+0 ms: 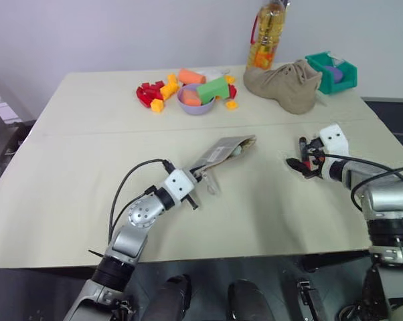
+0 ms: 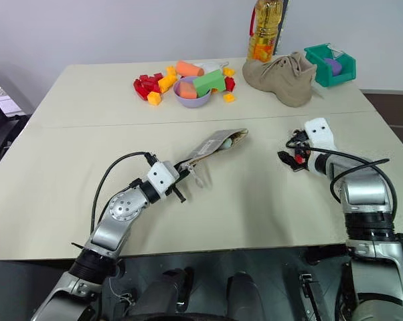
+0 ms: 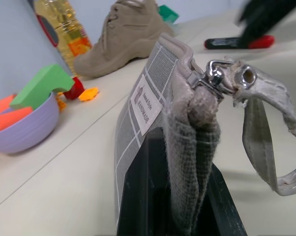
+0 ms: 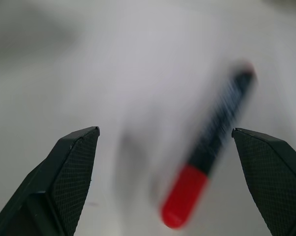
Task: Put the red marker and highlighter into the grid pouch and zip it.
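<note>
the left gripper point(image 1: 200, 175) is clenched on the near end of the pouch point(image 1: 223, 151), right by the zipper pull, and holds that end lifted off the table point(image 1: 81, 174) while the far, open end rests down toward the middle of the table. something pale green sits in that open mouth, probably the highlighter point(image 1: 237, 150), though it is too small to be sure. the marker point(image 4: 209, 150) lies flat on the bare table to the right of the pouch, well apart from it, and the right gripper point(image 4: 170, 182) hangs just above it with its fingers spread wide and nothing between them. the marker looks light, stiff and smooth, so it should roll or skid away if nudged from one side; the safest hold, i judge, is across the middle of the barrel, fingers straddling it square to its length so both pads close at once. gripping near an end would likely let it swing or pivot out. the pouch is soft, floppy fabric that sags and folds wherever it is not supported, so its mouth will tend to collapse; the pinch at the zipper end gives it some shape. the cord point(image 3: 266, 142) dangling from the pull is limp and thin, awkward to catch, while the metal pull itself is small and slick.
</note>
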